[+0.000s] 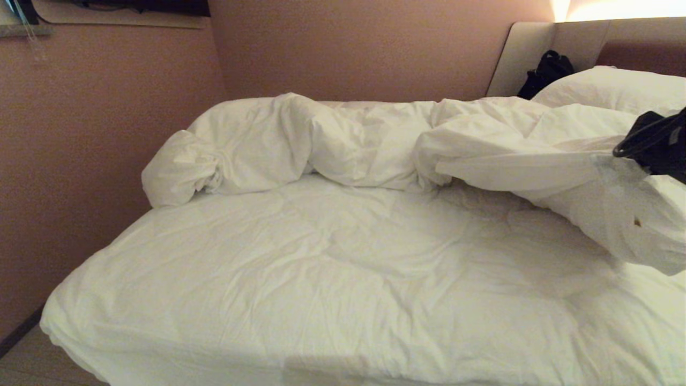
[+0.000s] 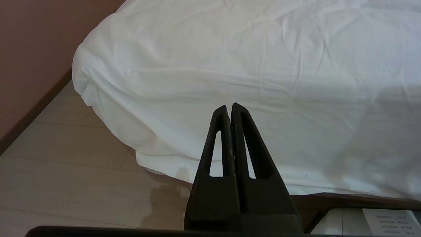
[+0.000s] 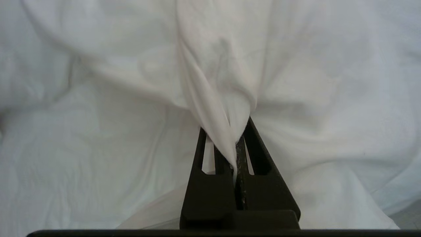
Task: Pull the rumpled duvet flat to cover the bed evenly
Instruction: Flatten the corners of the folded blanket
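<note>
One big, puffy white cotton duvet (image 1: 375, 139) lies bunched up along the far side of the wide white-sheeted bed (image 1: 300, 279), near the plump white pillow (image 1: 616, 88). The right gripper (image 3: 234, 144) pinches a fold of the duvet and holds it up off the bed. The left gripper (image 2: 229, 108) is squeezed closed on nothing, hanging by the bed's near corner.

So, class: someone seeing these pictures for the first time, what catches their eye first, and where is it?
First, the duvet, bunched in a long rumpled roll along the far side of the bed. Then the right gripper at the right edge, its fingers shut on a pinch of duvet, lifting a fold off the mattress. A pillow lies by the headboard.
</note>
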You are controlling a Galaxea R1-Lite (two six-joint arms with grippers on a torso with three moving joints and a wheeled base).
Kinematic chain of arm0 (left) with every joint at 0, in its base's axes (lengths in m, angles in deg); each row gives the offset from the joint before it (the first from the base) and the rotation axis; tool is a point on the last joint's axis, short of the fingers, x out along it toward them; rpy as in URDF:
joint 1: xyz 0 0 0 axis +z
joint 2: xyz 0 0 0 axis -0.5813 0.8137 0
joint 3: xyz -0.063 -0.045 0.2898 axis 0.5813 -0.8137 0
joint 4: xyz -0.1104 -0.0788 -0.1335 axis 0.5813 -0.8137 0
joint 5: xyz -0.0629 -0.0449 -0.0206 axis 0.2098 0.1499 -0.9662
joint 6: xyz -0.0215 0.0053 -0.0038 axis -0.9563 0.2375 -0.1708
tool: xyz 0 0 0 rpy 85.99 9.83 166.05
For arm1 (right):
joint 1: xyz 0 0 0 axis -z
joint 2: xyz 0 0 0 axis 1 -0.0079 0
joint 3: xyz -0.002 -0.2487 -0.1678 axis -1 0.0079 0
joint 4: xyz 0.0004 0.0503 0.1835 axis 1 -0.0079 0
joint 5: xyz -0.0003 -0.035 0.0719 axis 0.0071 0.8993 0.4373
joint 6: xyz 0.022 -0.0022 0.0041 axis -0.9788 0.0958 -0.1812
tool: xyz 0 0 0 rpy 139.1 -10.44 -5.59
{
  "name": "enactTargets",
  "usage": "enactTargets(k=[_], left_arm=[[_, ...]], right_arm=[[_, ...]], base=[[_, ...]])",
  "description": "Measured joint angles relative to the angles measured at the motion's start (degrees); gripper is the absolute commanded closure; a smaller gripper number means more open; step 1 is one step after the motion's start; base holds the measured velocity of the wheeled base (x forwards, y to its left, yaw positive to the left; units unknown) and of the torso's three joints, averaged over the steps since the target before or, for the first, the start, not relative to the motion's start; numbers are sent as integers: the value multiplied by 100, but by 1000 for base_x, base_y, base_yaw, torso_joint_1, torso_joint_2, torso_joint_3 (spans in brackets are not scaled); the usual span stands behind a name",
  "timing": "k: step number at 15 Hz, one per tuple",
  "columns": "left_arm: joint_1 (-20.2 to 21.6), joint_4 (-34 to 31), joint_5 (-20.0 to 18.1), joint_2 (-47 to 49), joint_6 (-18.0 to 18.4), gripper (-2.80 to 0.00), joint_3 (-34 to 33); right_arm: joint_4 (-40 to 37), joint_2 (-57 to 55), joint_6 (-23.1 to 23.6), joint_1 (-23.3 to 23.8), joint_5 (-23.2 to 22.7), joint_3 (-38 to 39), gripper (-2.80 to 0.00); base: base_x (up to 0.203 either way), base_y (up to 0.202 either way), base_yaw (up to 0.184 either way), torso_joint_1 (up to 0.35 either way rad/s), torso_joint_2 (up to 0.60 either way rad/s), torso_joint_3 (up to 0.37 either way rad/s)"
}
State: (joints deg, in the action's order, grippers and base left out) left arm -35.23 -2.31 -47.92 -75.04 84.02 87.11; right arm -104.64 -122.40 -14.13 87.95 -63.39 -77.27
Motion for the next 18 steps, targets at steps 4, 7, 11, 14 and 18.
enactTargets(k=[4, 7, 11, 14, 18], left_arm=[[2, -2, 2, 0, 1, 0, 0], [2, 0, -2, 0, -2, 0, 0], [2, 1, -1, 0, 1, 0, 0], [2, 0, -2, 0, -2, 0, 0], [2, 2, 0, 0, -2, 0, 0]], right_arm=[[0, 244, 229, 1248, -471, 6, 0], [11, 355, 432, 2336, -953, 6, 0], [33, 347, 750, 3891, -1679, -188, 0], [19, 161, 933, 4989, -2268, -643, 0], [12, -262, 1050, 5933, -2994, -1344, 0]], base=[[0, 0, 0, 0, 0, 0], [0, 0, 0, 0, 0, 0], [0, 0, 0, 0, 0, 0], [0, 0, 0, 0, 0, 0], [0, 0, 0, 0, 0, 0]])
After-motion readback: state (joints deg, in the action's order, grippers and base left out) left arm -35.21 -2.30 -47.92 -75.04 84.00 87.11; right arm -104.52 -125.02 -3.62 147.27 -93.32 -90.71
